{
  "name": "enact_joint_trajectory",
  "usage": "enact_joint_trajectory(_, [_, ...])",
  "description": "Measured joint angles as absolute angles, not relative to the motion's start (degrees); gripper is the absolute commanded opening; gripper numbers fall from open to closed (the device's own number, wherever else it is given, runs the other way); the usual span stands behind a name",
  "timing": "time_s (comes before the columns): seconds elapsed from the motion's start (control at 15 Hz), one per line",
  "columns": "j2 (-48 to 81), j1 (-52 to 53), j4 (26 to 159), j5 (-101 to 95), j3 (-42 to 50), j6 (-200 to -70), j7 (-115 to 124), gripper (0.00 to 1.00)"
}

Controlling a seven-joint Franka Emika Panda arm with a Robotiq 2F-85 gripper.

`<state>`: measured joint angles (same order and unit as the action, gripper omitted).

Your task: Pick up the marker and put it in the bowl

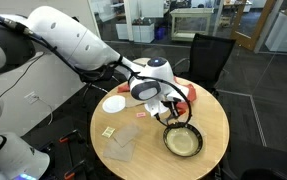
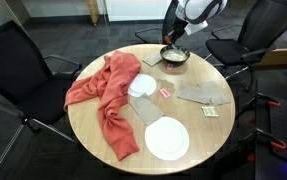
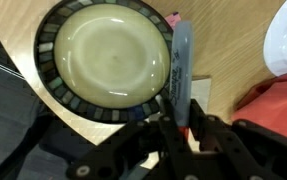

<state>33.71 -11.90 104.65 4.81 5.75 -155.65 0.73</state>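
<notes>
A grey marker [image 3: 180, 72] with a red end is held between my gripper's [image 3: 179, 122] fingers in the wrist view. Its tip points toward the rim of the bowl [image 3: 107, 60], which is cream inside with a dark patterned rim. In both exterior views the gripper [image 1: 171, 110] [image 2: 173, 40] hangs just over the bowl's [image 1: 183, 141] [image 2: 174, 56] edge. The marker itself is hard to make out in the exterior views.
The round wooden table [image 2: 213, 125] also holds a red cloth [image 2: 105, 92], two white plates, grey napkins [image 2: 203, 93] and small packets. Black chairs [image 2: 13, 60] surround the table.
</notes>
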Motion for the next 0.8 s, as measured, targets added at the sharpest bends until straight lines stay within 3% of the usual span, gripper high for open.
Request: enact_joint_trajectory(0.8, [41.49, -11.69, 99.07, 8.59, 10.42, -155.57, 17.12, 0.05])
